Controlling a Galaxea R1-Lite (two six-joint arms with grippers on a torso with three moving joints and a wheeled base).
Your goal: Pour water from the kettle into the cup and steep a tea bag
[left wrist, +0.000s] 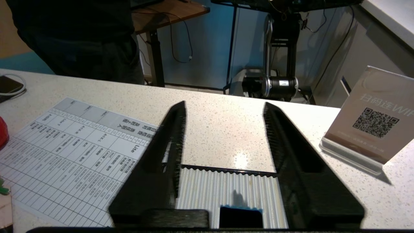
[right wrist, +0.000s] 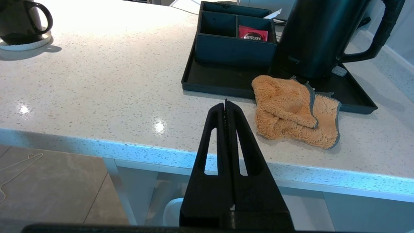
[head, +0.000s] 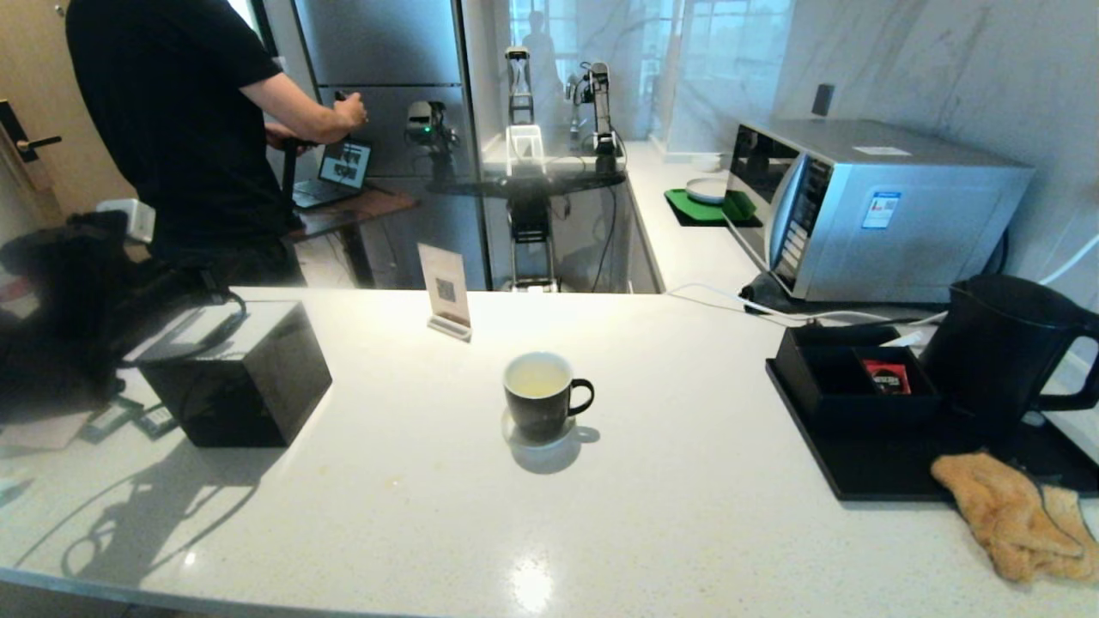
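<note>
The cup point(head: 541, 396) stands on a small white coaster mid-counter, holding pale yellowish liquid; it also shows as the cup point(right wrist: 19, 19) in the right wrist view. The black kettle point(head: 1000, 348) sits upright on a black tray point(head: 867, 476) at the right. No tea bag is in view. My left gripper point(left wrist: 224, 104) is open with nothing between its fingers, over a ribbed white surface point(left wrist: 226, 191) at the counter's left. My right gripper point(right wrist: 226, 103) is shut and empty, near the counter's front edge, short of the kettle point(right wrist: 317, 32).
An orange cloth point(head: 1017, 515) lies partly on the tray's front corner. A black organiser point(head: 859, 378) holds a red sachet point(head: 887, 376). A black box point(head: 240, 378), a QR sign point(head: 446, 292), a printed sheet point(left wrist: 64, 155) and a microwave point(head: 867, 210) are also there. A person stands behind.
</note>
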